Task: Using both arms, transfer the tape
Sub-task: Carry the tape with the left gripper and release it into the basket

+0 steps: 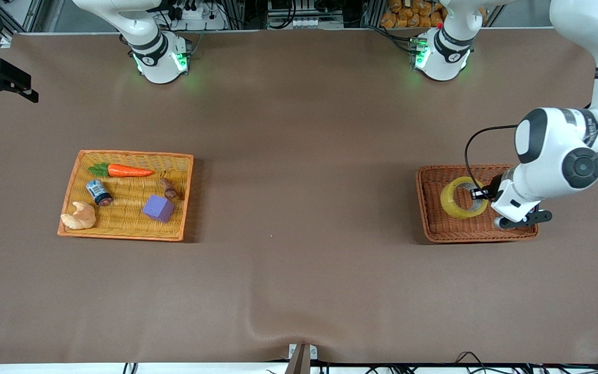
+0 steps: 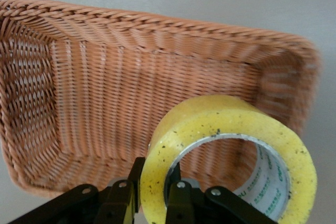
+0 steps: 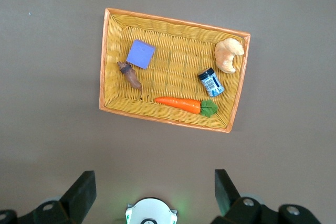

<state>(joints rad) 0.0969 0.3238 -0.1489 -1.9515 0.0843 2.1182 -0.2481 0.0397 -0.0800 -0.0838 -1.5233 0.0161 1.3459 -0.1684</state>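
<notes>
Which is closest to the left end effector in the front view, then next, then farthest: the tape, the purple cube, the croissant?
1. The tape: in the brown basket, its wall between the left end effector fingers.
2. The purple cube: in the yellow tray at the right arm's end.
3. The croissant: same tray, outermost corner.

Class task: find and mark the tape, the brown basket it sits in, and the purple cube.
tape (image 1: pixel 450 206): front view, on the yellow band of the roll.
brown basket (image 1: pixel 436 234): front view, on its woven floor near the rim.
purple cube (image 1: pixel 158 208): front view, on its top face.
</notes>
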